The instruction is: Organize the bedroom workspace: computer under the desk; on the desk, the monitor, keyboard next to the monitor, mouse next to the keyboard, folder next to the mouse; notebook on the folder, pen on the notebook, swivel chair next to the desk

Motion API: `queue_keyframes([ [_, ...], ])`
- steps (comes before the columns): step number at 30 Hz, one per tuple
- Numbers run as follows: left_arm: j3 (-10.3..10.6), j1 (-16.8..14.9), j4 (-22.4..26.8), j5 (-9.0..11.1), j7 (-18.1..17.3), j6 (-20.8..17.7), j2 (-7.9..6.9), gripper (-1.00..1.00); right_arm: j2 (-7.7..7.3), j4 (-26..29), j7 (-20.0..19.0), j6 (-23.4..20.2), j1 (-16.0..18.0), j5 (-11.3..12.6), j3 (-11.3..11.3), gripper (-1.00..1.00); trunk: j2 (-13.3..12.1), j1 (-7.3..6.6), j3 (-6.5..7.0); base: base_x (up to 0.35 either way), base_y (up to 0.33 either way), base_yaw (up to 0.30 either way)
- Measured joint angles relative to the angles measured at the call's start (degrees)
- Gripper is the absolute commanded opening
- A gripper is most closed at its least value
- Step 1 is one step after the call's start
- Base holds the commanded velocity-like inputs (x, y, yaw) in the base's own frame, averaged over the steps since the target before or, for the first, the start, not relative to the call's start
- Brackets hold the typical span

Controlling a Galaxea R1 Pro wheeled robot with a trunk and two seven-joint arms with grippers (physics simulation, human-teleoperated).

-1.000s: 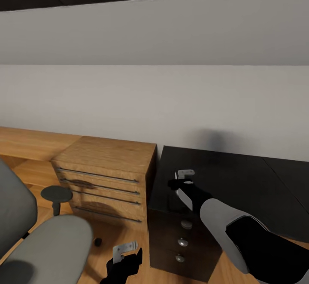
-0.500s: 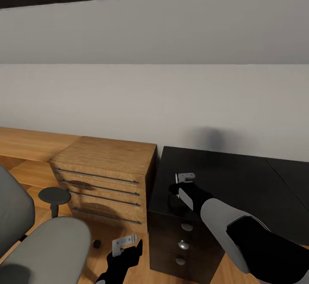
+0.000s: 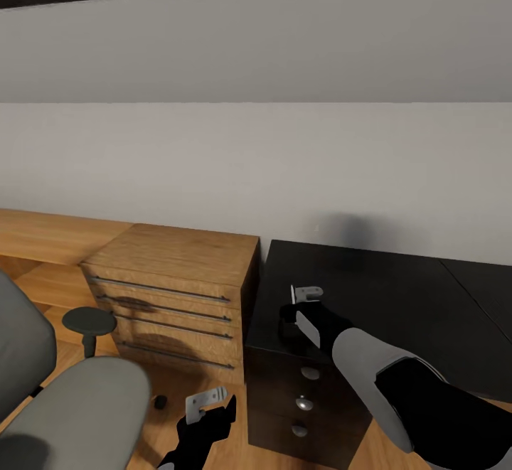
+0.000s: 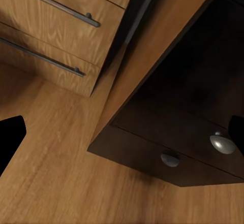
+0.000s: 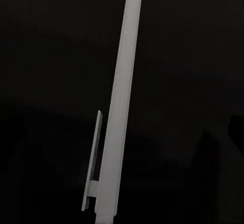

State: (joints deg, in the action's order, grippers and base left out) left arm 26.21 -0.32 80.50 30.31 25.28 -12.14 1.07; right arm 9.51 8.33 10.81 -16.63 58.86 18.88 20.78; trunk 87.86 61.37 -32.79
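Observation:
The white pen (image 5: pixel 119 107) lies on the glossy black desk (image 5: pixel 51 56), lengthwise between the spread jaws of my right gripper. That right gripper (image 3: pixel 299 301) hovers open just over the desk (image 3: pixel 398 299) near its left end, above the black drawer unit (image 3: pixel 302 399). The grey swivel chair (image 3: pixel 78 406) stands at the lower left, its black armrest (image 3: pixel 89 321) facing the chest. My left gripper (image 3: pixel 208 404) hangs open and empty low over the floor, between the chair and the drawer unit (image 4: pixel 178 132).
A light wooden drawer chest (image 3: pixel 178 278) stands a little left of the desk, also seen as the chest (image 4: pixel 61 31) in the left wrist view. A white wall runs behind everything. Wooden floor (image 4: pixel 56 173) lies open between the chair and the drawer unit.
The view has shifted slightly. My left gripper has risen a little and my right gripper has sunk slightly toward the desk top.

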Motion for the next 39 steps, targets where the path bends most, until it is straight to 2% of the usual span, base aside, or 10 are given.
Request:
queue_keyframes([
  [8, 0.0, 0.0, 0.0, 0.0, 0.0, 0.0, 0.0, 1.0, 0.0, 0.0, 0.3, -1.0, 0.0, 0.1, -0.1, 1.0, 0.0, 0.0, 0.0, 0.0, 0.0, 0.0],
  [14, 0.0, 0.0, 0.0, 0.0, 0.0, 0.0, 0.0, 1.0, 0.01, 1.3, 0.4, -1.1, 0.0, 0.1, -0.1, 1.0, 2.4, 1.3, -1.06, 0.0, 0.0, 0.0],
  [30, 0.0, 0.0, 0.0, 0.0, 0.0, 0.0, 0.0, 1.0, 0.01, 1.3, 0.4, -1.2, 0.0, 0.0, -0.1, 1.0, 2.4, 1.31, -1.06, 0.0, 0.0, 0.0],
  [31, 0.0, 0.0, 0.0, 0.0, 0.0, 0.0, 0.0, 1.0, 0.01, 1.3, 0.4, -1.2, 0.0, 0.0, -0.1, -1.0, 2.4, 1.31, -1.06, 0.0, 0.0, 0.0],
  [39, 0.0, 0.0, 0.0, 0.0, 0.0, 0.0, 0.0, 1.0, 0.02, 1.3, 0.3, -1.1, 0.0, 0.3, -0.2, -1.0, 2.4, 1.31, -1.07, 0.0, 0.0, 0.0],
])
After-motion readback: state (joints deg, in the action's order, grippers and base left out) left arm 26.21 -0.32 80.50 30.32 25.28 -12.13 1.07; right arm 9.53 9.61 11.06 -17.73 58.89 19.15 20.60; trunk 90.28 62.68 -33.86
